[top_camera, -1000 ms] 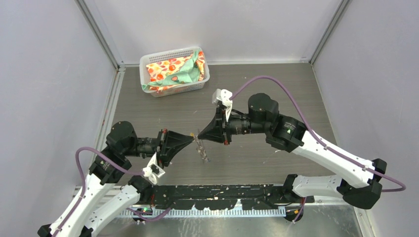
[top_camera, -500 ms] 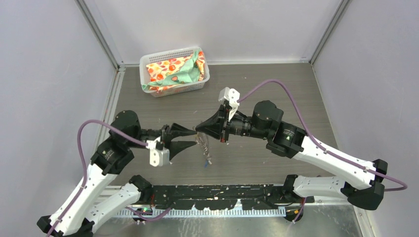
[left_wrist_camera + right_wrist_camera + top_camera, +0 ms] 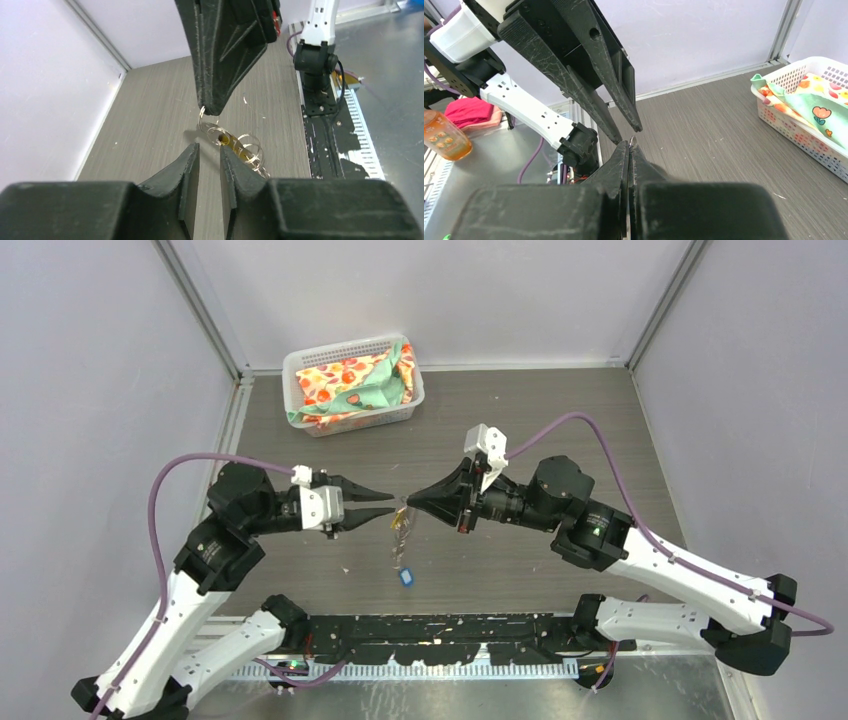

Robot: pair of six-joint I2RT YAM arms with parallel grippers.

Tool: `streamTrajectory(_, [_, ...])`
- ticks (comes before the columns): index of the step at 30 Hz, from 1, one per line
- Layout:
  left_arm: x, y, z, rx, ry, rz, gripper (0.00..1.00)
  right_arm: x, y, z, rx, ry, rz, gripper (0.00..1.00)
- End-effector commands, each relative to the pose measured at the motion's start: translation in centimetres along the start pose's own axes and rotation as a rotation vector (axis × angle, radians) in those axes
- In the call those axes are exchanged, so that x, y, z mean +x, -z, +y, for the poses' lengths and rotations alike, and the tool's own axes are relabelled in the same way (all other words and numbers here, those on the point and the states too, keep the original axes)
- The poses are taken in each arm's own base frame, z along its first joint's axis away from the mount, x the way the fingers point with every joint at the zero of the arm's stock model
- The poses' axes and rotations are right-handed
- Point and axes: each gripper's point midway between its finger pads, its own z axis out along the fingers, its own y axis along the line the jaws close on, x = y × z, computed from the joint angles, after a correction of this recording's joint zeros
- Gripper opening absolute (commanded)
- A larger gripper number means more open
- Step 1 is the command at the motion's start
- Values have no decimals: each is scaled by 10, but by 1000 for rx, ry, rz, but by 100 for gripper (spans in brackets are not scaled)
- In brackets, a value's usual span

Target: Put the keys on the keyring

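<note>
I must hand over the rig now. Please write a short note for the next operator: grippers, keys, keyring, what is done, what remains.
Left gripper: slightly open, empty, tips just short of the keyring.
Right gripper: shut on the keyring, holding it above the table.
Yellow-orange key: hangs among the keyring's coils.
Blue key: lower, under the keyring; attached or not, I cannot tell.
Done: probably the yellow-orange key. Left: check the blue key, thread it if loose.

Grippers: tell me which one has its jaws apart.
The left gripper: its fingers stand apart with nothing between them, while the right gripper is pinched shut on the keyring.
</note>
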Motion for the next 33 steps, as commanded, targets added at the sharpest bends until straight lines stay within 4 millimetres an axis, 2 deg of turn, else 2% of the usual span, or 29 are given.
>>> streamTrajectory(1, [-24,1,21,-110,62,-47,22,-39,4,11,-35,42,-137,1])
streamTrajectory(3, [-24,-4,21,-84,108,-44,21,-39,3,13,-50,41,-138,1])
streamTrajectory(9, [-27,-10,-12,140,162,-47,16,-39,-1,17,-78,48,-129,1])
streamTrajectory(12, [-31,-11,-10,142,151,-59,14,-35,-3,17,-86,48,-109,1])
streamTrajectory(17, [-33,-12,-7,143,135,-65,1,-27,-6,15,-79,46,-72,1])
streamTrajectory(21, [-29,-12,-6,138,108,-58,0,-20,-8,9,-51,41,-39,3])
streamTrajectory(23, [-25,-12,-2,115,104,-39,0,-18,-5,5,-22,32,-28,16])
streamTrajectory(25, [-21,-12,4,85,96,-22,0,-14,-1,-2,20,27,-5,23])
streamTrajectory(27, [-21,-11,4,84,86,-23,0,-13,7,-9,66,26,0,38])
streamTrajectory(32, [-24,-7,-18,209,19,-62,0,-13,30,-22,157,20,-1,78])
streamTrajectory(33, [-23,-7,-21,231,10,-64,0,-11,32,-23,155,18,13,82])
